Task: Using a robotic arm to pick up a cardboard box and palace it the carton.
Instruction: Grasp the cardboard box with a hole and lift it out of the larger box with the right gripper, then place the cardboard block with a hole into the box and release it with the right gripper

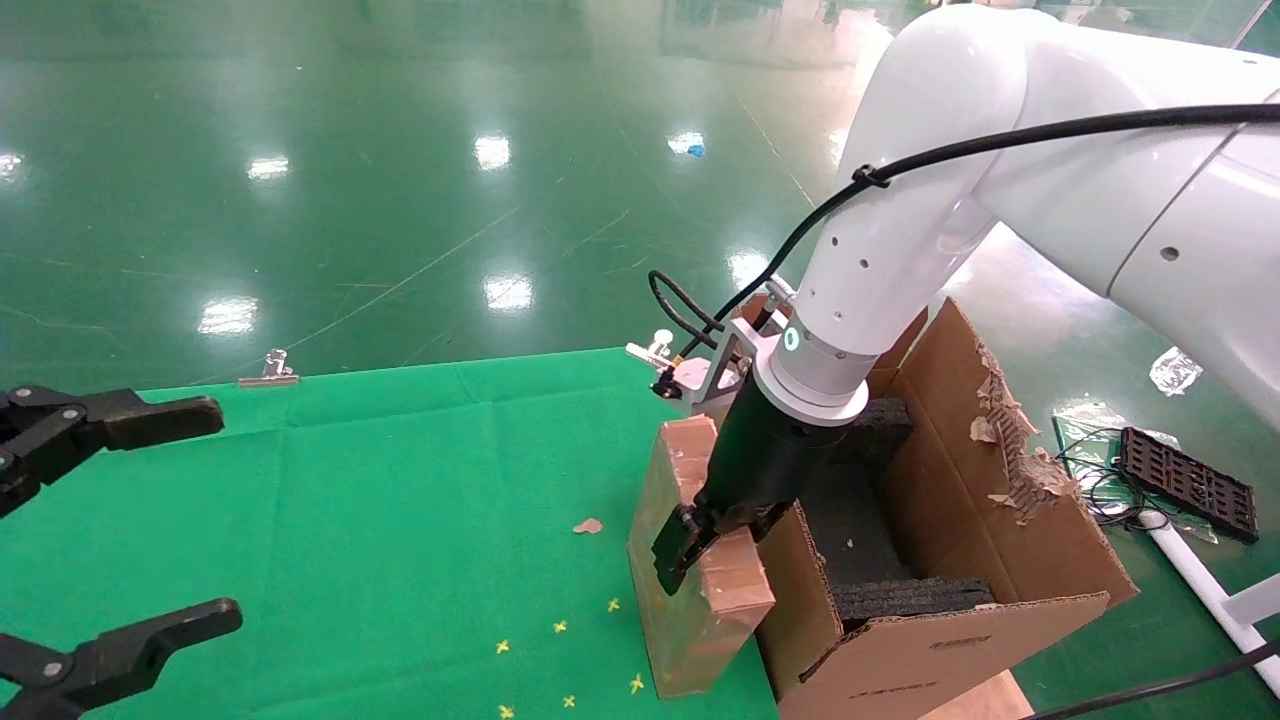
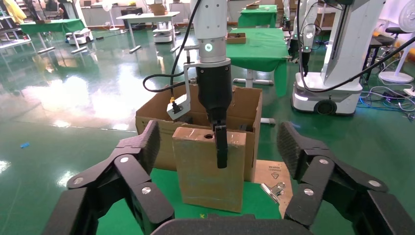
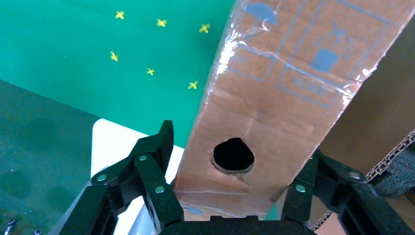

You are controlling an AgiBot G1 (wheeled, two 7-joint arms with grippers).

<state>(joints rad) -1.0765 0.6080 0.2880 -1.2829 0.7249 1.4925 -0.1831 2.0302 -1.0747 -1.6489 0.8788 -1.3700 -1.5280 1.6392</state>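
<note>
Right gripper [image 1: 712, 535] hides cardboard box [image 1: 690, 560] edge.

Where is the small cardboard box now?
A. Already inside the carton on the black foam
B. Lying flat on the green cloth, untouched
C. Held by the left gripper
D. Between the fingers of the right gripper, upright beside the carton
D: the right gripper is closing around the top of the box, which stands upright just outside the carton.

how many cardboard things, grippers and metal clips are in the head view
cardboard: 2, the cardboard box and the carton
grippers: 2, the left gripper and the right gripper
metal clips: 2, the binder clips
total: 6
</note>
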